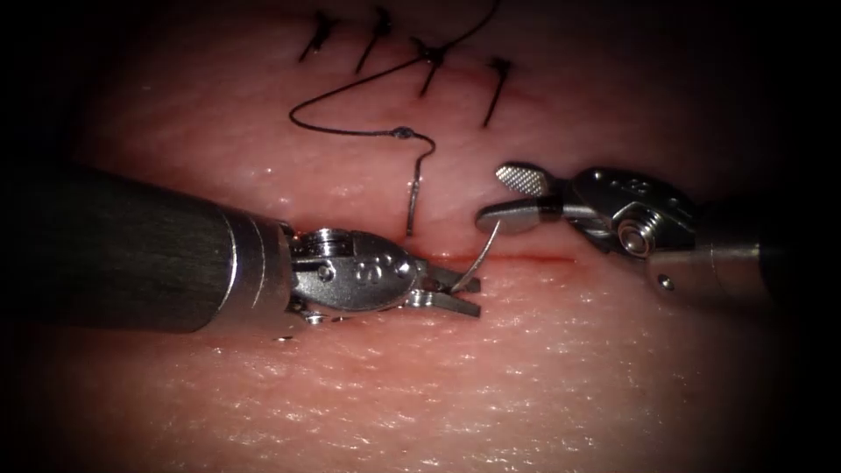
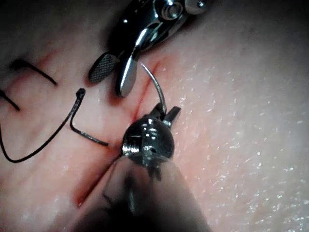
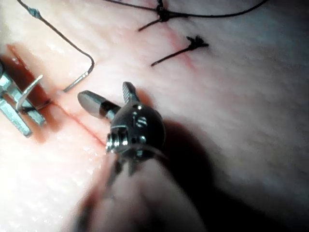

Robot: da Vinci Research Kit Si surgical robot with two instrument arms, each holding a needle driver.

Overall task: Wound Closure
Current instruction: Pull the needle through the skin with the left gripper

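Gripping needle (image 1: 484, 252) around its middle, left tool (image 1: 455, 292) lies low across tissue (image 1: 543, 368), jaws pinched on it at cut (image 1: 526, 258). Needle arcs up from cut line; its tip is up in the air, clear of tissue. Right tool (image 1: 504, 194) hovers just beside needle's upper end, jaws spread, holding nothing. Thread (image 1: 350, 131) trails slack toward tissue's far edge, past finished stitches (image 1: 429, 66). Judgement: needle handling mid-stitch; next move calls for firm, square grip on needle.

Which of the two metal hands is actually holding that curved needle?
The left arm's hand, entering from the picture's left, grips the thin curved steel needle around its middle. The right arm's hand stands open, holding nothing.
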